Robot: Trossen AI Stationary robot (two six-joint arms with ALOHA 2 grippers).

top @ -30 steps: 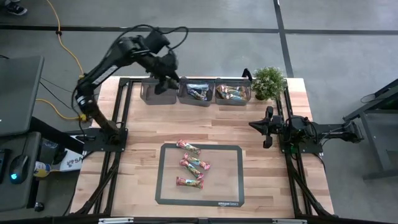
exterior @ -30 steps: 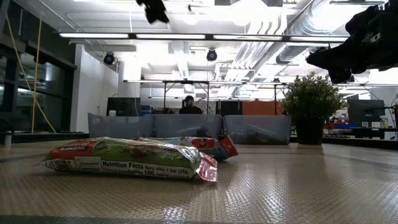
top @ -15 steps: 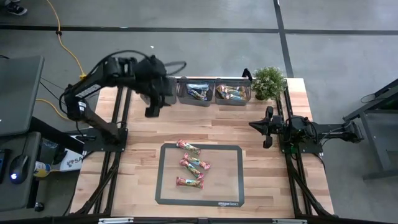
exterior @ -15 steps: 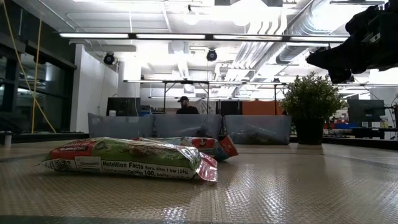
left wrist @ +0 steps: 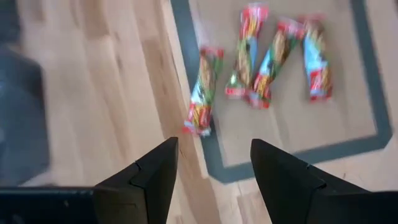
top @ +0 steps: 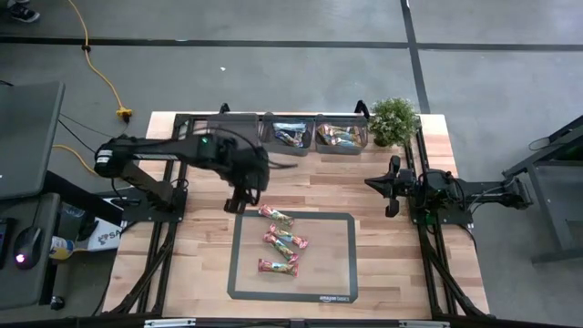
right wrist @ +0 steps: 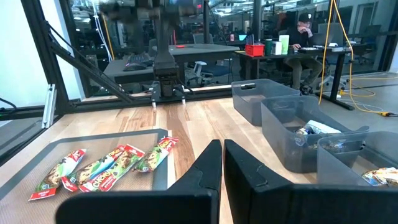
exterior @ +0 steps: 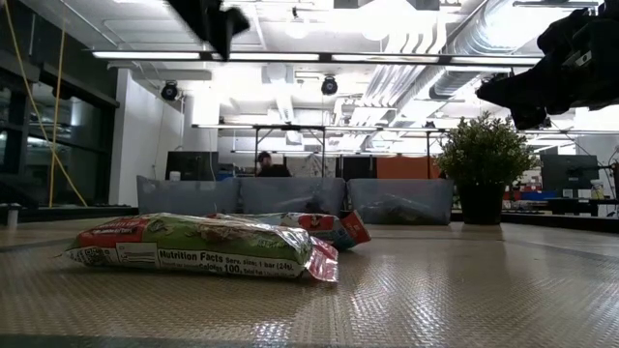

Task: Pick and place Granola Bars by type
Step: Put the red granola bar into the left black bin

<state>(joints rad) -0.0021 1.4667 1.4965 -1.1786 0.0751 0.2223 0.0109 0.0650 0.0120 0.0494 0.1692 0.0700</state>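
far bin's (right wrist: 256,99) contents hidden — bars (left wrist: 258,59) blurred

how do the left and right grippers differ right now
The left gripper is reached out over the table near the mat's far left corner; the right gripper waits at the table's right side. The left fingers stand apart; the right fingers are pressed together. Both are dark, two-fingered and hold nothing.

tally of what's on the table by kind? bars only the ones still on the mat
Granola bars on the mat: 4
Grey bins: 3
Potted plant: 1
Total: 8
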